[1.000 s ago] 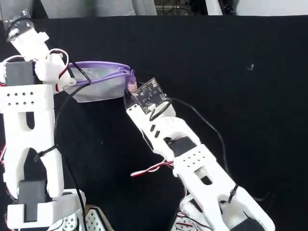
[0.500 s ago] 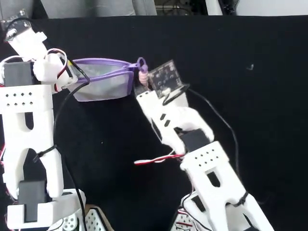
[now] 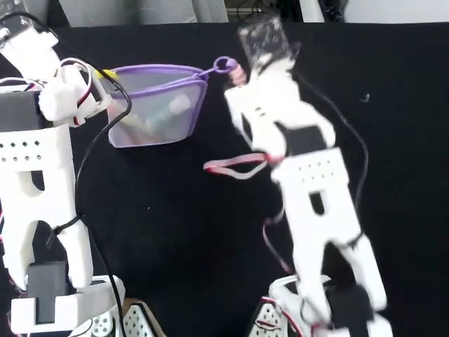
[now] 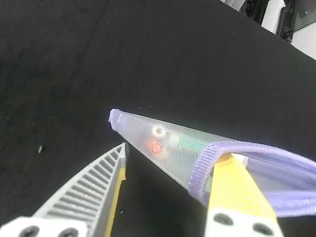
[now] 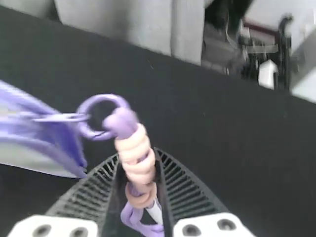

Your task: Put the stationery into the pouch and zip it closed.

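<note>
1. Table (image 3: 393,105), covered in black cloth. The bases of two white arms stand at its near edge.

2. Left arm (image 3: 38,182), running up the left side of the table. Right arm (image 3: 316,189), rising from the near centre-right and stretching toward the far side. A red-and-white cable (image 3: 231,166) loops off its side.

3. Left gripper (image 4: 173,154), at the far left. It is open at the left end of the pouch. The yellow pad (image 4: 232,187) presses against the purple edging. The tip of the ribbed white finger (image 4: 94,192) stands clear of the pouch. The fingers stand wide apart.

4. Pouch (image 3: 161,105), see-through with purple edging, at the far left of the table. It is between the two grippers, its left end at the open left gripper and its right upper corner toward the right gripper. Resting on the cloth or lifted off it: cannot tell. Zip fully shut or not: cannot tell.

5. Stationery (image 3: 167,111), inside the pouch. A pale stick-shaped piece lies aslant against the wall. The left wrist view shows small red and white spots through the wall.

6. Purple ring (image 5: 98,116), at the pouch's right upper corner, joined to a pink beaded cord (image 5: 134,148).

7. Right gripper (image 5: 138,157), just right of the pouch. It is clenched on the beaded cord, with the ring just beyond the fingertips
</note>
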